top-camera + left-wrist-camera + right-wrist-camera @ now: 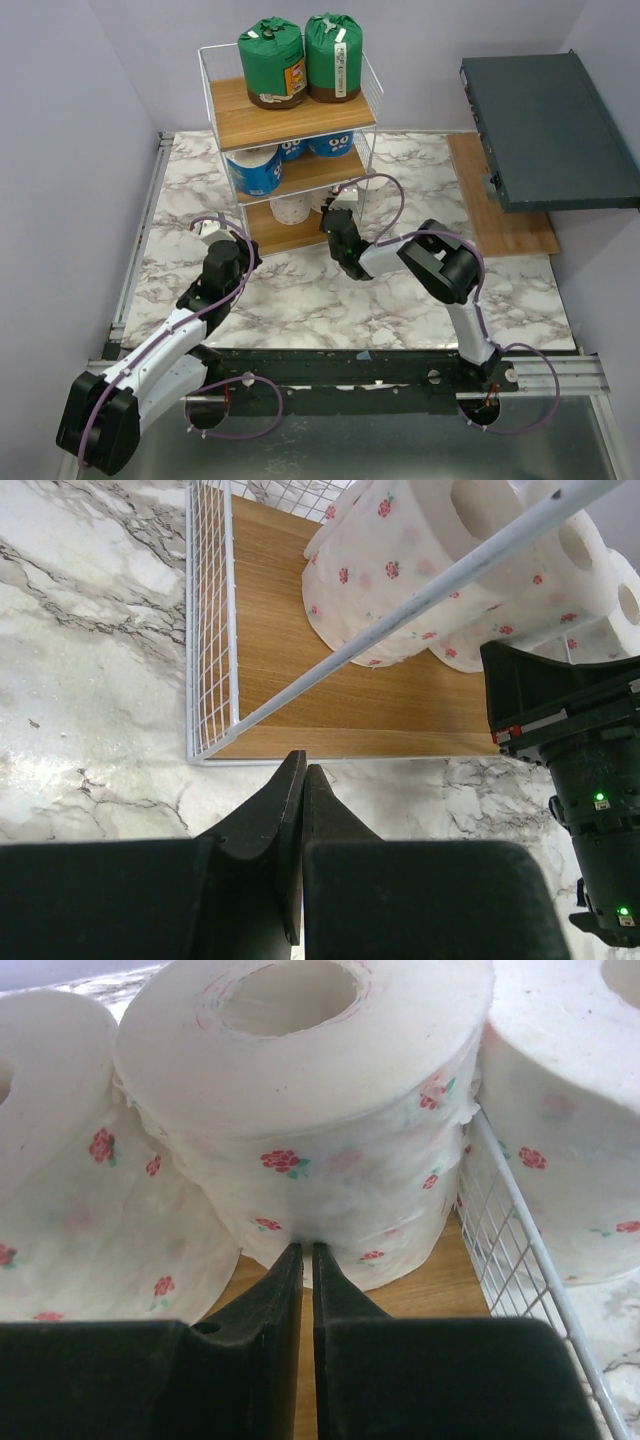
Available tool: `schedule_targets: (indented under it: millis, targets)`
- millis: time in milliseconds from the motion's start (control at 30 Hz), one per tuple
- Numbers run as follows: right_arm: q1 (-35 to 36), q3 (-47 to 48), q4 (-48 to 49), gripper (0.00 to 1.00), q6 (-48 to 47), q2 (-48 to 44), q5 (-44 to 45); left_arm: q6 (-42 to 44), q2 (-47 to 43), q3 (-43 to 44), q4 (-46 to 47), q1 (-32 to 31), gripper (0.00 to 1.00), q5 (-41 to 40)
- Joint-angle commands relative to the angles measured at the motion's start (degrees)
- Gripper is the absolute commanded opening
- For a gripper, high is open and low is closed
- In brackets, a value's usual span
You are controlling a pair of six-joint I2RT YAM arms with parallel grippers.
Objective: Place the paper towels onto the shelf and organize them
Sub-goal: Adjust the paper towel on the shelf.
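Left gripper [303, 770] is pressed shut over the marble table [90, 680], just off the shelf's [300, 122] front edge. Right gripper [307, 1248], fingers all but together, touches a rose-printed white roll [300, 1110] on the bottom board. On the middle board stand blue-printed rolls [255, 170] (two green-wrapped rolls [272, 62] stand along the top board's back edge).
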Motion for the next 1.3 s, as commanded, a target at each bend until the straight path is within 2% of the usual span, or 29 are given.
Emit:
schedule_targets:
  millis: [0,433,800,933,1100,1267]
  targets:
    - [-1.12,3.03,0.02,0.12,-0.41,1.99,1.17,0.25,0.07,-0.70,-0.05,-0.34,0.00,1.00]
    - [-2.22,6.18,-2.60,0.12,0.56,3.59,0.19,0.39,-0.50,-1.36,-0.31,-0.34,0.00,0.73]
    - [0.13,-7.46,-2.06,0.13,8.76,-8.33,-6.61,0.11,0.13,-0.97,0.34,-0.34,0.00,0.47]
    - [2.48,-10.04,-0.30,0.14,10.49,-9.80,-10.16,0.02,-0.45,-0.97,0.25,-0.34,0.00,0.59]
    - [3.50,-7.18,-1.10,0.14,13.69,-7.06,-16.74,-0.15,-1.06,-0.87,-0.22,-0.38,0.00,0.82]
    - [3.49,-2.71,-2.70,0.14,15.31,-3.64,-19.40,-0.32,-2.15,-1.20,-0.71,-0.35,0.00,0.64]
